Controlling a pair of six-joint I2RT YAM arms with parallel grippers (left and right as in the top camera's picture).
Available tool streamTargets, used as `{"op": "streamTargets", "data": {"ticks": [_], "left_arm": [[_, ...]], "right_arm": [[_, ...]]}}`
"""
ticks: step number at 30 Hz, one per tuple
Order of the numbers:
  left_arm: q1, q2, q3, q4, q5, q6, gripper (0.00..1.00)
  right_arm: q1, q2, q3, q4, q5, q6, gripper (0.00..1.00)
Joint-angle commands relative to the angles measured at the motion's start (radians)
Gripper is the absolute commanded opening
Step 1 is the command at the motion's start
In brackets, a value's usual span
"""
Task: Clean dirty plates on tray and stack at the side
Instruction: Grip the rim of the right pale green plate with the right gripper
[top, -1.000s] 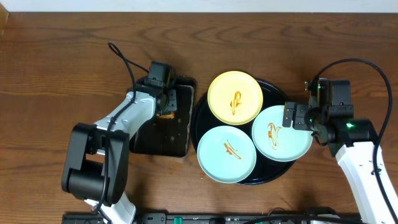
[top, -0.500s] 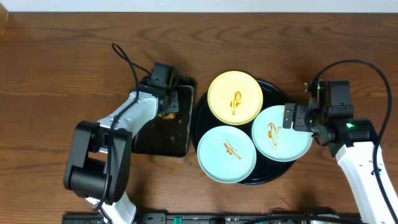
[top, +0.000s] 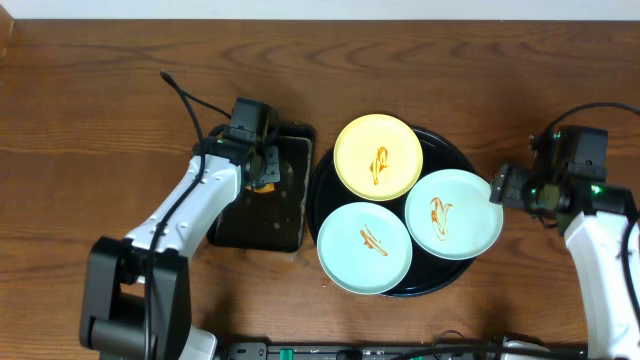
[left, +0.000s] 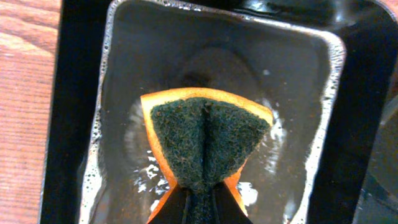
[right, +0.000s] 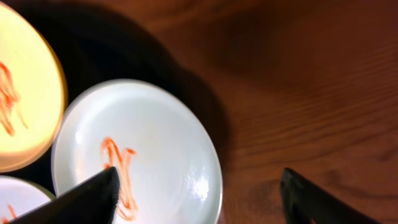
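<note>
Three plates lie on the round black tray (top: 449, 150), each with orange sauce: a pale yellow plate (top: 378, 157) at the back, a mint plate (top: 365, 247) in front and another mint plate (top: 453, 213) on the right. My right gripper (top: 497, 187) is open at that right plate's outer rim. In the right wrist view one finger is over the plate (right: 155, 149) and the other over bare wood, gripper (right: 199, 193). My left gripper (top: 262, 170) is shut on an orange sponge with a dark green scouring face (left: 205, 140), gripper (left: 200, 205).
The sponge sits in a rectangular black pan (top: 262, 225) with foamy water, left of the tray; its walls (left: 298, 93) surround the left gripper. A black cable (top: 190, 95) loops off the left arm. Bare wooden table (top: 560, 110) lies right of the tray.
My left gripper has shut on the sponge and its arm has swung slightly. My right gripper has drawn back to the right, from over the plate to its outer rim.
</note>
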Motion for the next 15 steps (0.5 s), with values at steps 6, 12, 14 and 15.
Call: {"op": "streamTargets", "data": {"ticks": [6, 12, 14, 15], "left_arm": [[0.005, -0.004, 0.006, -0.026, -0.005, -0.017, 0.08], [0.005, -0.004, 0.006, -0.026, -0.005, -0.039, 0.08], [0.005, -0.004, 0.006, -0.027, -0.004, -0.056, 0.08], [0.005, -0.004, 0.006, -0.026, 0.0, -0.056, 0.08]], "right_arm": [[-0.016, 0.208, 0.017, -0.01, -0.063, -0.021, 0.58], [-0.016, 0.313, 0.017, 0.012, -0.064, -0.021, 0.52], [-0.016, 0.331, 0.017, 0.021, -0.064, -0.021, 0.47], [-0.016, 0.335, 0.017, 0.022, -0.064, -0.021, 0.45]]}}
